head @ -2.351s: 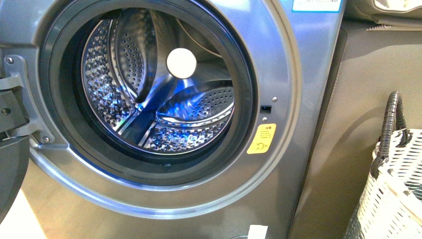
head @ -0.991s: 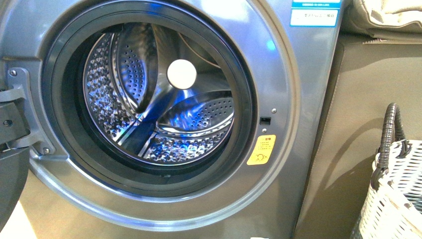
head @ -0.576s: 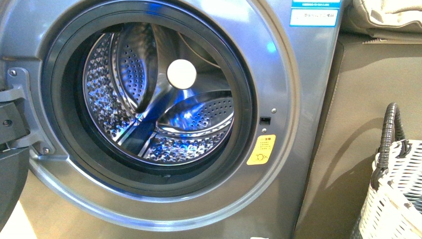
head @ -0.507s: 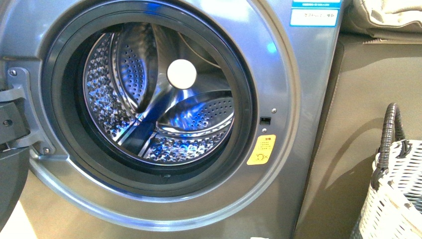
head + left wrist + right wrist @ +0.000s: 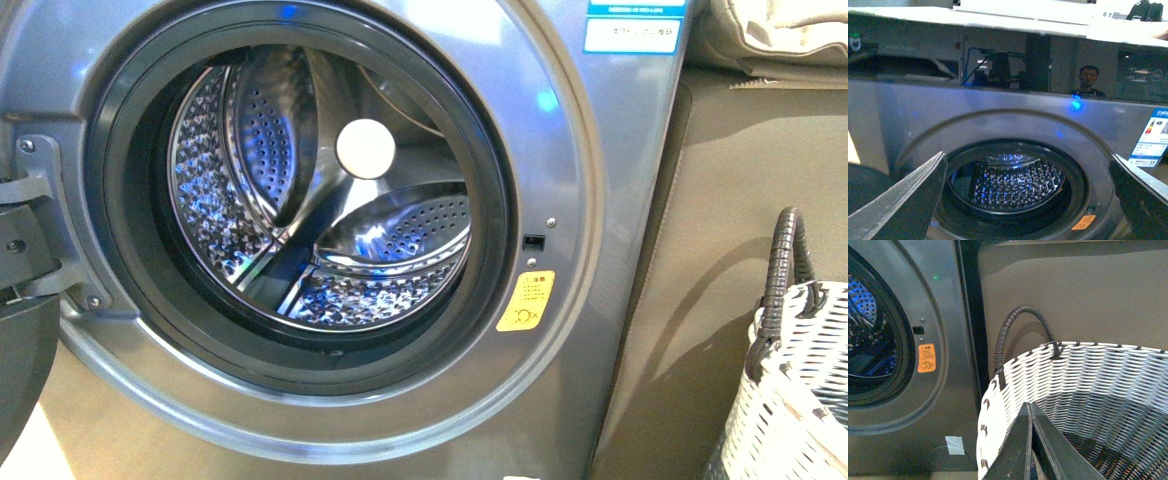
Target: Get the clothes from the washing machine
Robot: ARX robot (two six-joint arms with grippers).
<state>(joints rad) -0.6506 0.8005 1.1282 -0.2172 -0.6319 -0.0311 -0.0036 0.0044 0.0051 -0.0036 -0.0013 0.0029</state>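
The washing machine (image 5: 560, 180) fills the left and centre of the front view, its porthole uncovered and the perforated drum (image 5: 300, 190) showing bare steel with no clothes visible in it; a yellow sticker (image 5: 526, 301) sits at the lower right of the rim. My left gripper (image 5: 1028, 200) is spread wide, its two fingers (image 5: 903, 200) at the lower corners of the left wrist view framing the porthole and touching nothing. My right gripper (image 5: 1031, 440) is pressed closed with nothing visible between its fingers, at the lower centre of the right wrist view above the woven basket (image 5: 1088, 385), which stands right of the machine.
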